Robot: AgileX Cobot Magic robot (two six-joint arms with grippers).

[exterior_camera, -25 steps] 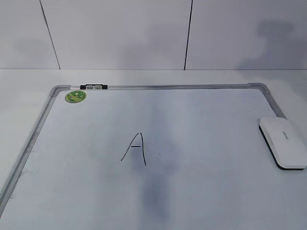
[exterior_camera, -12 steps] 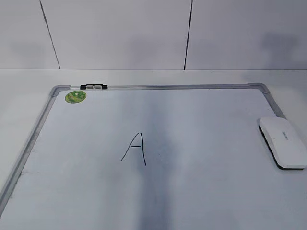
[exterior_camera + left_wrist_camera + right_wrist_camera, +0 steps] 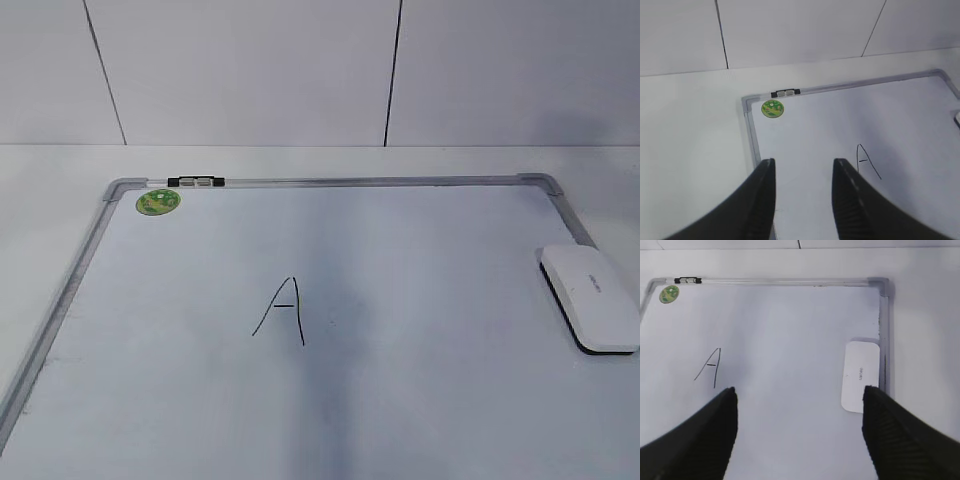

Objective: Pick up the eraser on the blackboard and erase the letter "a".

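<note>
Only the capital A (image 3: 283,311) marks the blackboard (image 3: 420,420), no small "a"; eraser (image 3: 592,297) lies at three o'clock. Right gripper (image 3: 799,405) wide, left gripper (image 3: 804,172) half-open, both empty: job looks unfinished.

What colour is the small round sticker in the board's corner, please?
The small round sticker is green with a lighter yellowish pattern, clearest in the left wrist view.

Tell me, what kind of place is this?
Probably a robot test bench: a plain white table against bare white wall panels, holding only a whiteboard with its eraser.
</note>
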